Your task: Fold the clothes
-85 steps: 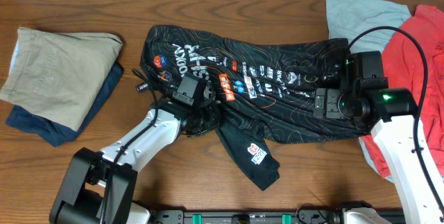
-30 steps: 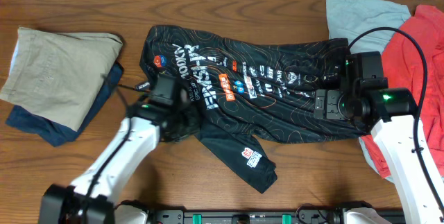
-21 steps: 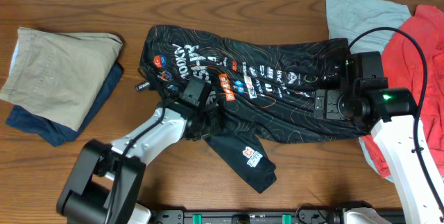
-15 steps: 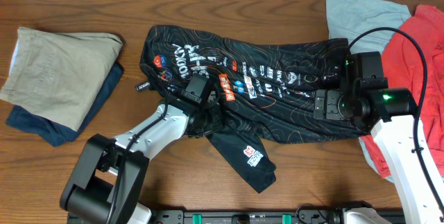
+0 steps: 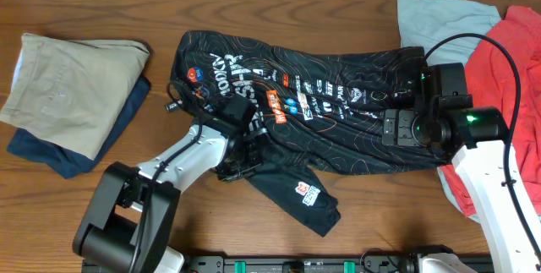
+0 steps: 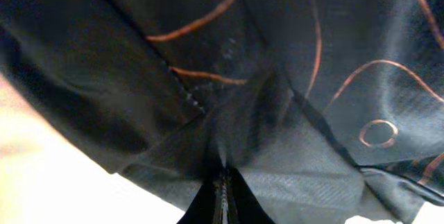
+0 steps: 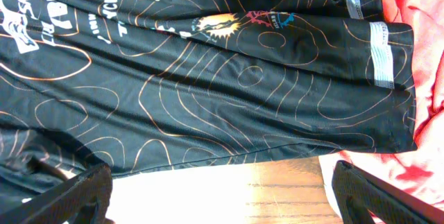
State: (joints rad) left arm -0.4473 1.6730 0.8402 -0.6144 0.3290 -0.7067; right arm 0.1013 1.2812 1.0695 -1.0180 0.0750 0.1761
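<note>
The black jersey with orange contour lines and white and orange logos lies spread and rumpled across the middle of the table. One sleeve with a logo trails toward the front edge. My left gripper is shut on a fold of the jersey's front-left hem. In the left wrist view the shut fingers pinch black fabric. My right gripper hovers over the jersey's right end. In the right wrist view its fingers are wide apart over bare wood, just off the jersey's hem.
A folded beige garment lies on a navy one at the left. A light blue garment and a red one lie at the right, the red one also in the right wrist view.
My left arm swung out to the left, then back onto the jersey's front-left hem and shut on it. The trailing sleeve shifted slightly. The right arm has not moved.
</note>
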